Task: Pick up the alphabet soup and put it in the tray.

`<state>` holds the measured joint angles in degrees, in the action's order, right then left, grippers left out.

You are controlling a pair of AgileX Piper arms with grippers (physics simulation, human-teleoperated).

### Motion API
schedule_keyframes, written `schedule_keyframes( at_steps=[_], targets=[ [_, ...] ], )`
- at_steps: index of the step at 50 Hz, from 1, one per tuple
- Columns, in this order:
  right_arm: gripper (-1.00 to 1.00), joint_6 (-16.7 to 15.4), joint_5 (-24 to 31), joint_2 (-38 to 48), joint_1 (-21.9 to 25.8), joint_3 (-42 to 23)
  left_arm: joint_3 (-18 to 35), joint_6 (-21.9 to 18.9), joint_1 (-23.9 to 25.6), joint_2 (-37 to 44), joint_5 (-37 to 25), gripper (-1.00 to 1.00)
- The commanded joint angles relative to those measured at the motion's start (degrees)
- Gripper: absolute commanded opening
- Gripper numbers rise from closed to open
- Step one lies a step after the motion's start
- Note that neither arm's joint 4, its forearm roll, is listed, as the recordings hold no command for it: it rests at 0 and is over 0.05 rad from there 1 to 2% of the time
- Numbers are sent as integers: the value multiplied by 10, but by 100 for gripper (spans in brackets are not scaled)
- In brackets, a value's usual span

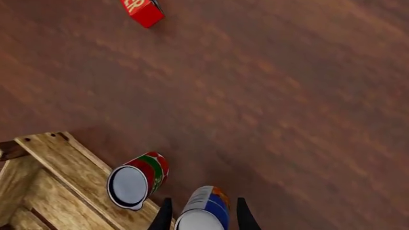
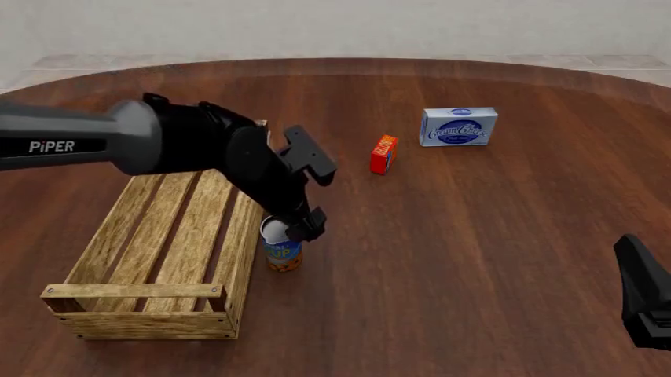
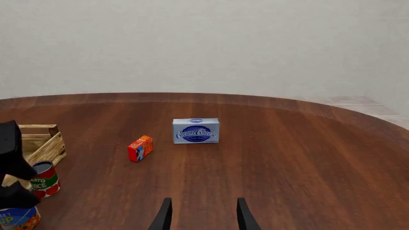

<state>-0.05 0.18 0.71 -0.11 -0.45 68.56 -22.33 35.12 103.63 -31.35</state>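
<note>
Now the left hand (image 2: 297, 228) is down at the alphabet soup (image 2: 282, 250), its two dark fingers (image 1: 164, 216) set on either side of the can's upper part, not yet pinching it. In the left wrist view the blue label and silver top sit squarely between those fingers. The can stands upright on the counter (image 2: 472, 259), just outside the tray (image 2: 105, 243), right against the tray's right-hand plank wall as the front view shows it.

Just past the soup, the can with the red and green label (image 1: 137, 180) sits hard by the same wall of the tray; the left arm hides it in the front view. The right wrist view catches both cans beside the tray's corner.

Farther out on the counter lies a small red box (image 2: 384, 154), and beyond it, to the right, a blue and white cream cheese box (image 2: 457, 126) stands on its edge, well apart from the tray.

Over at the near right edge, the right hand (image 3: 201, 215) hangs above bare counter, fingers spread, gripping nothing.
</note>
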Motion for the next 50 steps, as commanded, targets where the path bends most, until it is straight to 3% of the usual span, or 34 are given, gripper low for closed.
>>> schedule_keyframes(
  at_steps=[1, 25, 38, 49, 50],
  targets=[
    [100, 0, 0, -1, 1, 0, -2, 1, -4, 12, 6, 100],
    [100, 1, 0, -1, 1, 0, 3, -14, -27, 45, 10, 100],
    [100, 0, 0, -1, 1, 0, -1, 4, -6, 51, 14, 100],
    [100, 0, 0, -1, 1, 0, 5, -4, -17, 57, 9, 100],
    [100, 0, 0, -1, 1, 0, 6, -3, -17, 57, 9, -100]
  ],
)
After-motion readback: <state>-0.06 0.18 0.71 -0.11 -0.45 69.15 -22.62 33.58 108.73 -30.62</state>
